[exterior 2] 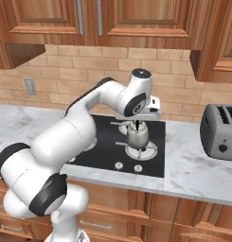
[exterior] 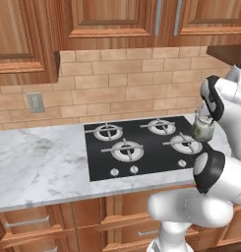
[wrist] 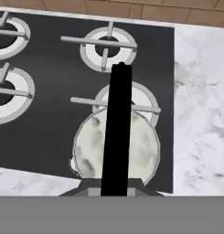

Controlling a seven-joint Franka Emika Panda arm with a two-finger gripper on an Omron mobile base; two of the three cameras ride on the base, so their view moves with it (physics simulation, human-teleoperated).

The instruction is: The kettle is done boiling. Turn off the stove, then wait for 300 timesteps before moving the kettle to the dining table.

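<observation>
L to R: stove knobs look untouched now, so we judge burner off & wait done. Kettle hangs above front-right burner, pincer clenched on its handle. Left: carry to dining table.

kettle above stove's front-right burner

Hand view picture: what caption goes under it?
Gripper shut on kettle handle, lifting it above the stove.
</observation>
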